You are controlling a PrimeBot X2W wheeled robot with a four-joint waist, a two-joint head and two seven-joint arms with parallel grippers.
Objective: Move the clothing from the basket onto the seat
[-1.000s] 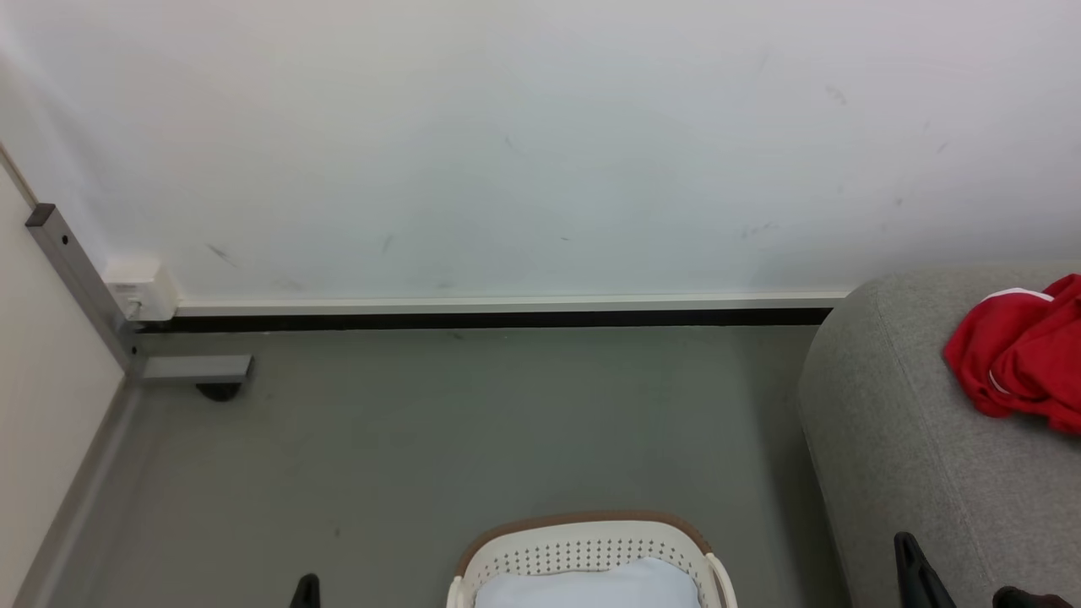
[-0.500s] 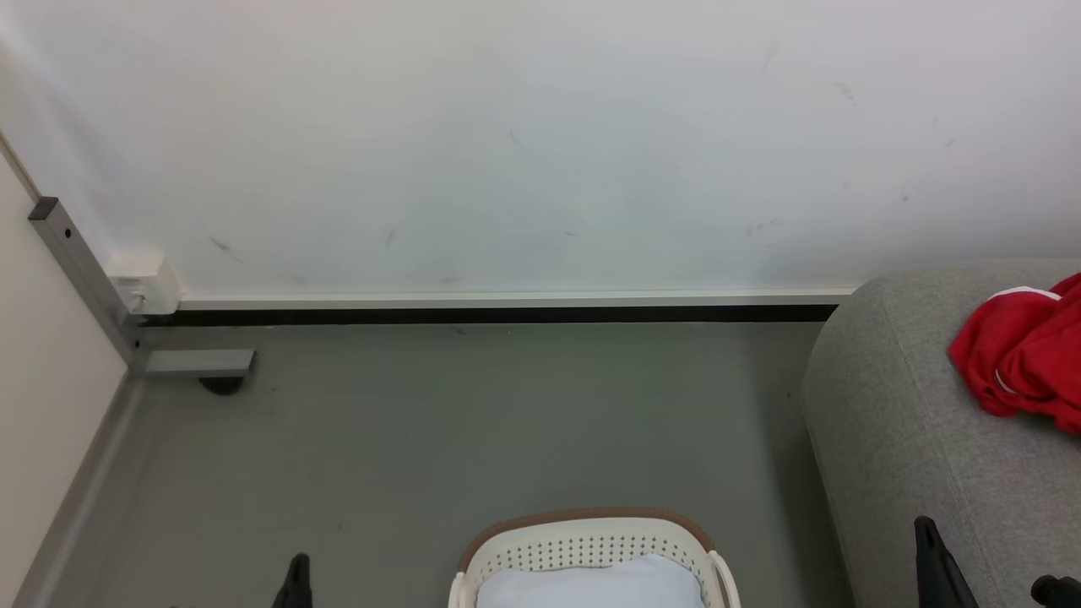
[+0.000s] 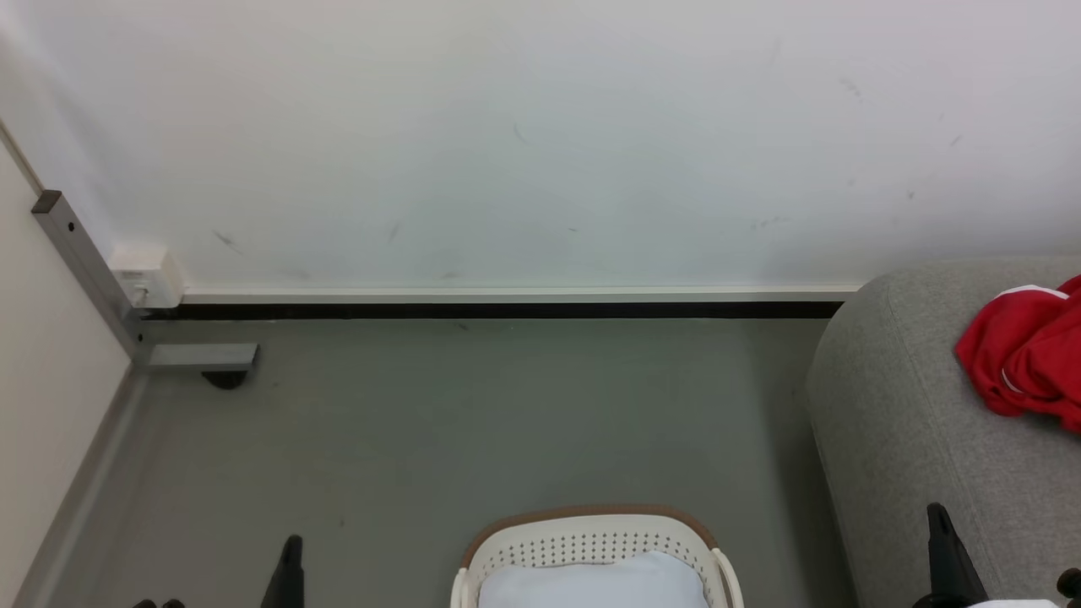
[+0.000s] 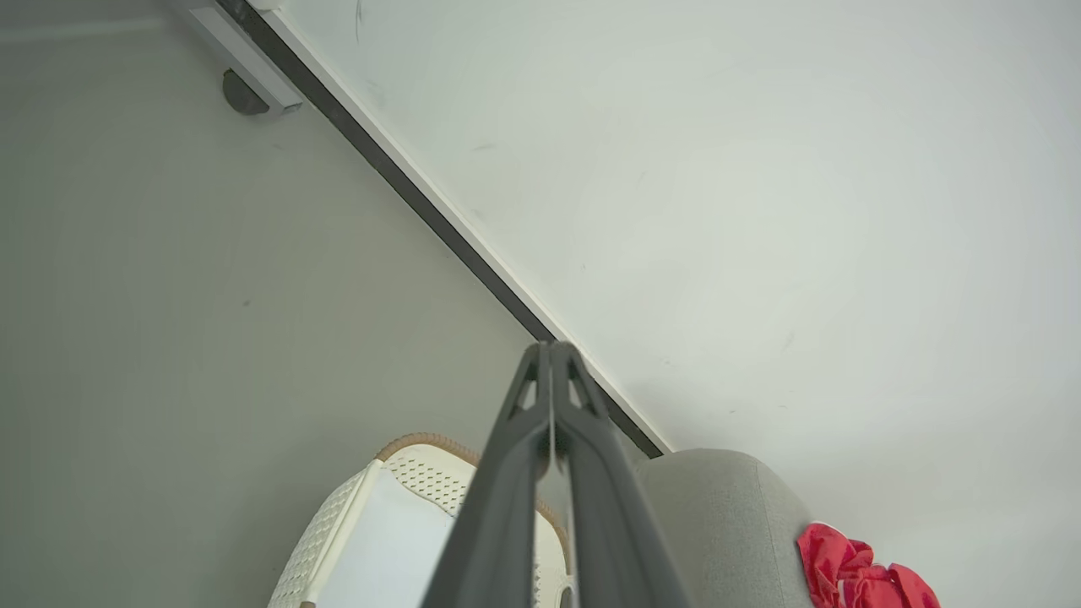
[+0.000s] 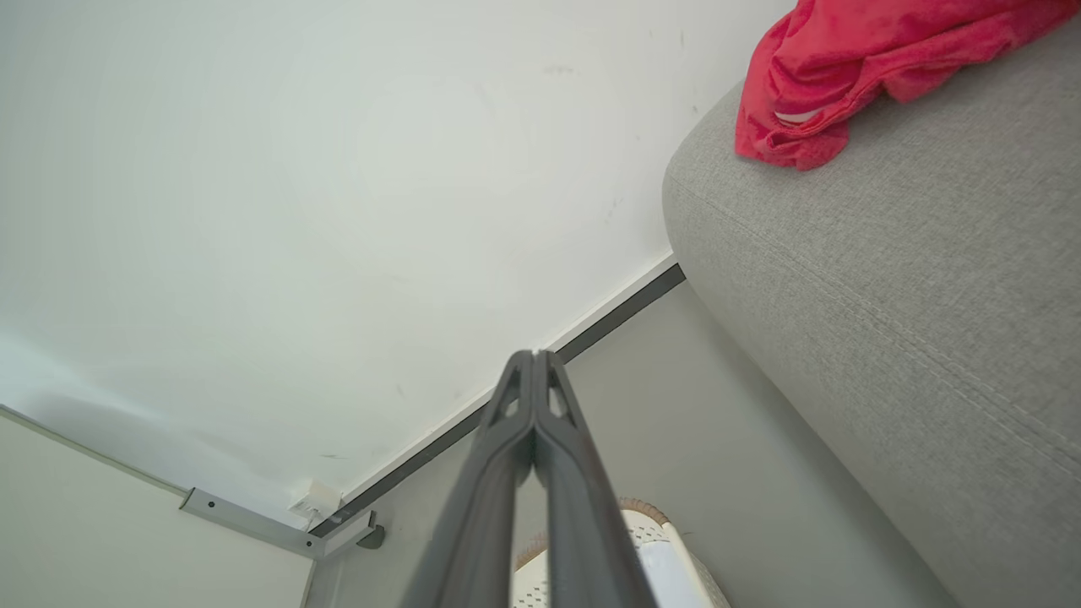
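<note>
On the far right, the red clothing (image 3: 1026, 350) lies bunched on the grey seat (image 3: 904, 439). Near me the basket (image 3: 583, 545) holds pale clothing (image 3: 591, 584); my left gripper (image 4: 551, 348) and right gripper (image 5: 534, 356) are both pressed together, empty.

The left gripper (image 3: 292, 545) hangs low on the robot's left side, its two dark fingers (image 4: 511, 481) pressed flat together and pointing forward and slightly down. Seen along the wrist, they run as one narrow wedge that meets at the tip. The right gripper (image 3: 934, 515) sits low on the right side, likewise closed, its fingers touching along their length with the tips together. Both grippers are empty.
</note>
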